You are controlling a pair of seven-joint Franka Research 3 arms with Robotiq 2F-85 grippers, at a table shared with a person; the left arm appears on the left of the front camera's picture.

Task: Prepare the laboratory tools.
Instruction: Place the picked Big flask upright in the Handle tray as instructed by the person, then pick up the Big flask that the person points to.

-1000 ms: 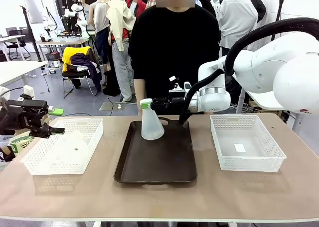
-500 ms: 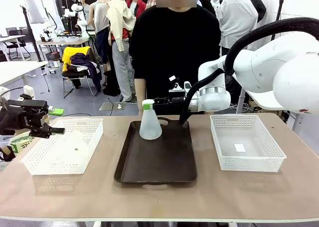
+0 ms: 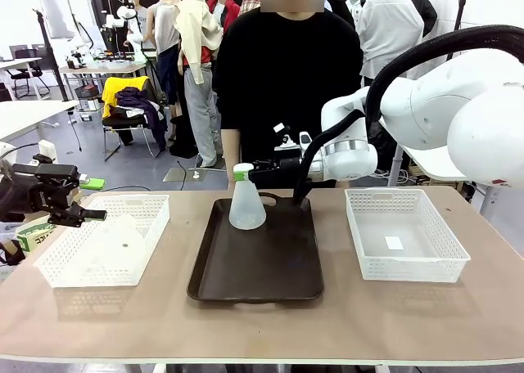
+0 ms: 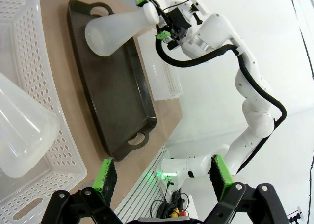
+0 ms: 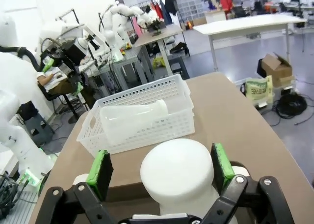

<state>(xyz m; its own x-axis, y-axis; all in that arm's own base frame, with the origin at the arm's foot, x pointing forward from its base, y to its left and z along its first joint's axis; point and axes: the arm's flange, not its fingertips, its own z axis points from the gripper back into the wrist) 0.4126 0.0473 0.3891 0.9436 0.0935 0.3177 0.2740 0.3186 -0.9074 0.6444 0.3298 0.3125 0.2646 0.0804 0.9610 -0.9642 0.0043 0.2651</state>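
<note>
While the front view hides the jaw gap, the right wrist view shows the right gripper (image 5: 161,166) open, pads clear of the neck of the flask (image 3: 246,208). It stands on the tray (image 3: 262,267), slightly left of a second ago. The left gripper (image 4: 163,179) gapes empty. The second flask (image 5: 135,120) lies in a basket (image 3: 151,213), hazy through the mesh.

Light was bright, even, from overhead | soft shadow lay under the mesh basket (image 3: 98,273) on the table (image 3: 393,316) | left wrist view's far side washed out white | wrist views bent at the edges | close flask (image 5: 176,177) looked soft
</note>
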